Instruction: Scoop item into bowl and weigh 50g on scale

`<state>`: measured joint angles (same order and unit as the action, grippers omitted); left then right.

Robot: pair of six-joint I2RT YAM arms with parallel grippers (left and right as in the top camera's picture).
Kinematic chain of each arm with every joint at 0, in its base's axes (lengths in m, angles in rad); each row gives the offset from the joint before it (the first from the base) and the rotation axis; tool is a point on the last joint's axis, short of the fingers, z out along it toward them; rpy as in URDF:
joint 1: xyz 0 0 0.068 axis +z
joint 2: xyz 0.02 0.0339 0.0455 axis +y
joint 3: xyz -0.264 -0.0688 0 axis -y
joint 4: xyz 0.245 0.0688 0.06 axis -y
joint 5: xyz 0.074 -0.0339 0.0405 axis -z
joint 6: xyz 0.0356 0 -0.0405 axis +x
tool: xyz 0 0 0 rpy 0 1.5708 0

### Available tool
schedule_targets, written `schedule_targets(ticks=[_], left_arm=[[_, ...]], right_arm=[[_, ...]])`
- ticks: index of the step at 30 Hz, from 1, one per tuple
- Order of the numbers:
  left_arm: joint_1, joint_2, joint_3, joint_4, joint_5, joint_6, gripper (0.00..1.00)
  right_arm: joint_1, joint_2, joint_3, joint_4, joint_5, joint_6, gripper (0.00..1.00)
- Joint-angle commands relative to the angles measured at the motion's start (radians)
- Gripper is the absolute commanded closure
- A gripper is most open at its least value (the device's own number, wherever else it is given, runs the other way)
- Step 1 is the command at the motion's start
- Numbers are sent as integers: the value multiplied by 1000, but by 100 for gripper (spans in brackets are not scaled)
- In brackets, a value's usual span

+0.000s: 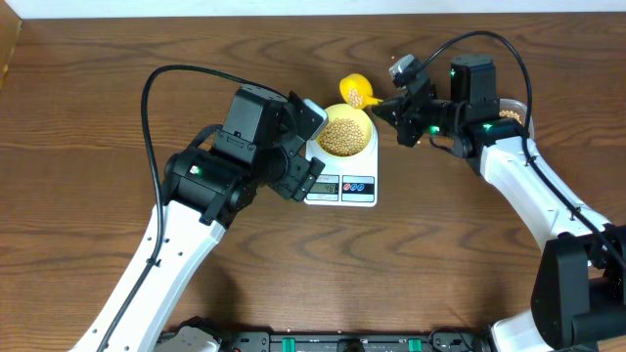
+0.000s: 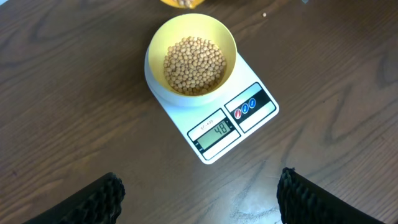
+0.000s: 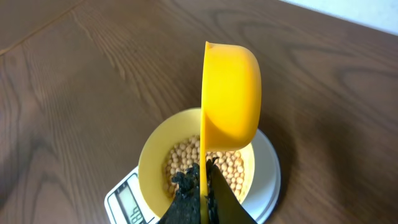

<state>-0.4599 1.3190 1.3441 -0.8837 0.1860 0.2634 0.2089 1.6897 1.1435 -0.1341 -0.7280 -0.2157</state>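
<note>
Scale (image 2: 180, 115) display (image 2: 214, 132) reads 48 — bowl (image 2: 155, 43) sits on it, beans (image 2: 194, 64) heaped inside.
My right gripper (image 3: 202, 190) is pinched tight on the handle of the yellow scoop (image 3: 230, 93), which is tipped on edge just by the bowl's rim — overhead shows a few beans in it. My left gripper (image 2: 200, 200) hangs spread wide above the table (image 2: 62, 112) near the scale's display end, holding nothing. Print above the display is too small to read; red and blue buttons (image 2: 244, 109) sit beside it.

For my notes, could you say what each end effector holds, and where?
Right end effector grips the yellow scoop by its handle; left end effector holds nothing.
</note>
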Motion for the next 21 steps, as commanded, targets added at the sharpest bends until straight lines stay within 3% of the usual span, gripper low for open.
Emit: schedule_targets(ticks=[1, 10, 21], left_arm=[[5, 0, 8, -2, 12, 9, 19], [5, 0, 8, -2, 12, 9, 19], [5, 0, 8, -2, 13, 9, 19]], right_arm=[[9, -13, 3, -40, -7, -2, 99], [9, -13, 2, -103, -3, -10, 99], [9, -12, 3, 0, -8, -5, 99]])
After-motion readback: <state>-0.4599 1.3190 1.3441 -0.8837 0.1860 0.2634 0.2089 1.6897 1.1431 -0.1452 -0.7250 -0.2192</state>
